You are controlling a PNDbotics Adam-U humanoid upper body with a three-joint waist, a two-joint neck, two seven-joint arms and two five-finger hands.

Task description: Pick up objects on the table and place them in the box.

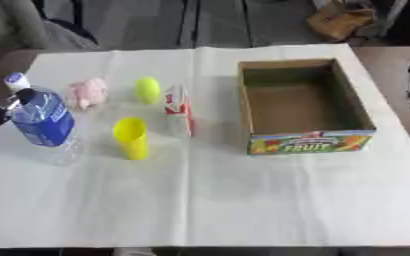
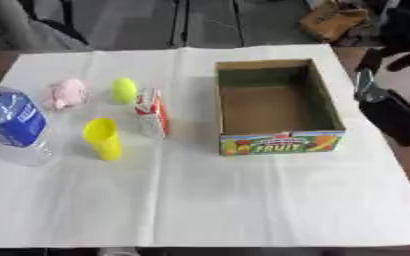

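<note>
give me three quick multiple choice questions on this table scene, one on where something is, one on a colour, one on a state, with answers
1. Where does the box sit relative to the carton?
A. To its left
B. To its right
C. On top of it

2. What colour is the cup?
A. Yellow
B. Red
C. Black

3. What is the state of the box?
A. Closed with a lid
B. Open and holding the bottle
C. Open and empty

Answers:
1. B, the box stands right of the carton on the white table cover.
2. A, the cup standing in front of the ball is yellow.
3. C, its bare brown floor shows, and the bottle stands outside at the far left.
</note>
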